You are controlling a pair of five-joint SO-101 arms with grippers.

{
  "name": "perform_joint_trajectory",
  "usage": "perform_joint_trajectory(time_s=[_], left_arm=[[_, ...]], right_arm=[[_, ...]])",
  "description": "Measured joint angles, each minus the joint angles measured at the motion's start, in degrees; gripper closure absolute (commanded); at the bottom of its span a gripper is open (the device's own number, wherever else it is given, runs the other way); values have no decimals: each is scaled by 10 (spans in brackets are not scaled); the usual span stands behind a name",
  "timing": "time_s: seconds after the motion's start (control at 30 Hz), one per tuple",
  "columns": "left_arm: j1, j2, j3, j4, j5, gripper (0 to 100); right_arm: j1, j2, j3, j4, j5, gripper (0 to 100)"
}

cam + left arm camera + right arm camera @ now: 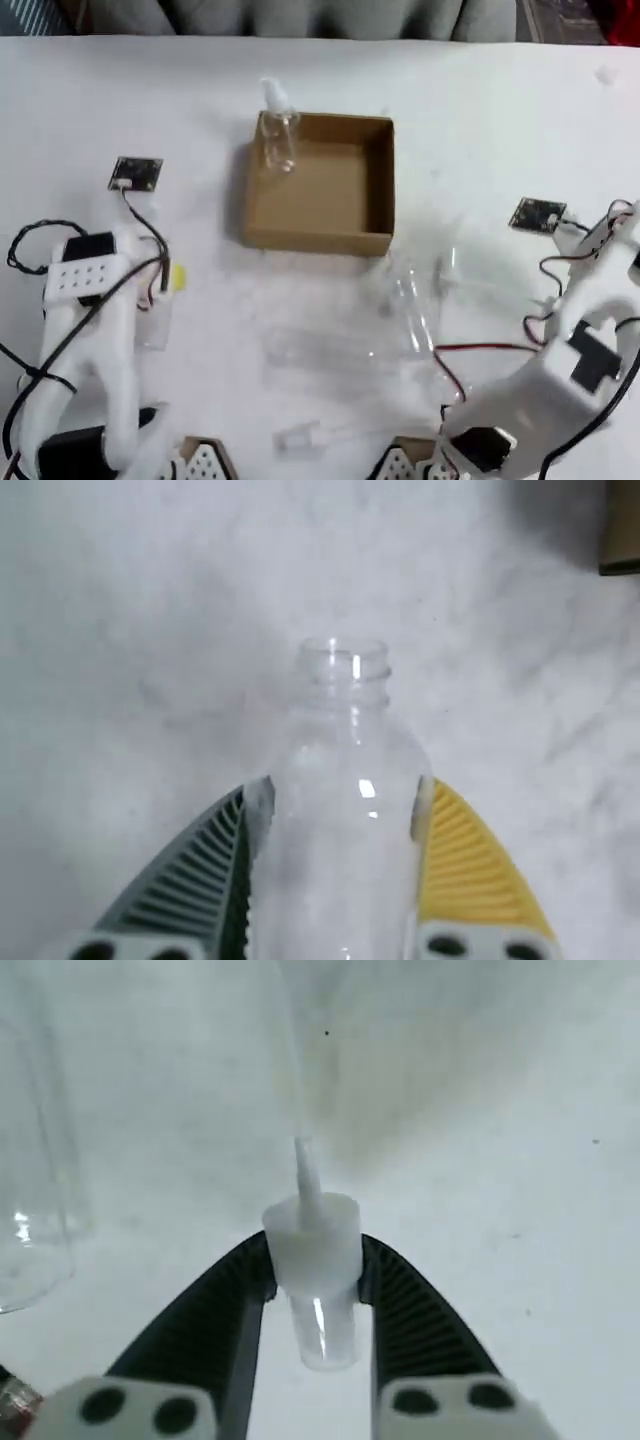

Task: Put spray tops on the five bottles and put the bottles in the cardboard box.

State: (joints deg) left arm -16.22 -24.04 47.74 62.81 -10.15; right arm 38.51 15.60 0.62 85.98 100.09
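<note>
My left gripper (342, 795) is closed on the open bottle (340, 730) just below its shoulder. It looks light, thin-walled and slick, so I'd squeeze gently there. My right gripper (315, 1260) pinches a top (310, 1232) by its stiff collar, tube pointing away. The box (318, 238) holds one capped bottle (280, 140), standing in a far corner.

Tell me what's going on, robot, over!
Left tool shut on open-necked clear plastic bottle. Right tool shut on white plastic spray top. Capped clear bottle in brown cardboard box. Loose clear bottles lying nearby.
</note>
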Motion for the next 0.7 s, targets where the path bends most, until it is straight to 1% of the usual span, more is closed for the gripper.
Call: perform_joint_trajectory(time_s=[0.07, 0.2, 0.27, 0.33, 0.43, 0.5, 0.6, 0.7], left_arm=[[0, 0, 11, -12, 0, 980], [0, -34, 62, -59, 0, 980], [0, -65, 86, -70, 0, 980], [0, -100, 110, -75, 0, 980], [0, -155, 136, -76, 0, 980], [0, -183, 151, -76, 0, 980], [0, -216, 164, -76, 0, 980], [0, -228, 166, -76, 0, 980]], right_arm=[[-2, 40, -36, -3, 4, 813], [-2, 96, -100, -2, -1, 830], [-11, 105, -125, -1, -35, 841], [-26, 107, -150, 4, -94, 859], [-44, 107, -190, 7, -229, 926], [-49, 107, -219, 26, -350, 985], [-47, 107, -268, 69, -547, 961], [-43, 106, -299, 108, -722, 976]])
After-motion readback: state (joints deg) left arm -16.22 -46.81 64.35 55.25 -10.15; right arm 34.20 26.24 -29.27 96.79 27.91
